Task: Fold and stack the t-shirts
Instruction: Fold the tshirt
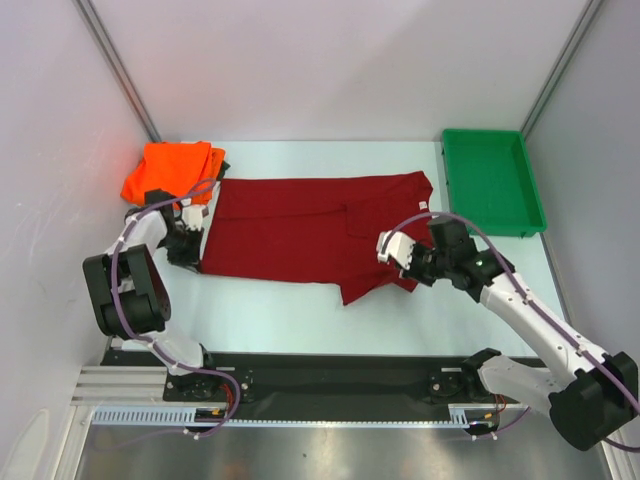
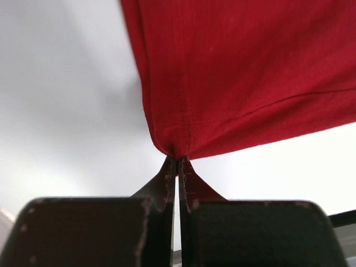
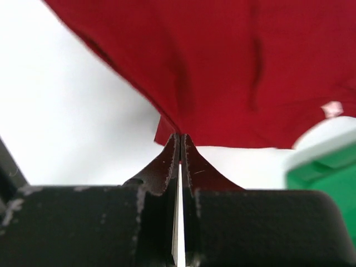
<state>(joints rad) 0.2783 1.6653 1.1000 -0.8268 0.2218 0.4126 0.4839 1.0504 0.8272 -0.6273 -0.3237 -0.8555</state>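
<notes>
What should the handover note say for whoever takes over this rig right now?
Left gripper: shut on the maroon t-shirt's near-left corner.
Right gripper: shut on its near-right edge.
The maroon t-shirt lies spread across the table; the orange t-shirt sits folded at the far left.
Done: the orange one appears folded.
Left: fold the maroon one and stack it on the orange.

Bright, even overhead light; soft shadows, blurred wrist-view foregrounds.

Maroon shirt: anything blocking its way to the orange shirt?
Nothing visible does. The orange shirt lies just off the far-left corner of the maroon shirt; left gripper and right gripper are shut on the maroon shirt's near edge.
</notes>
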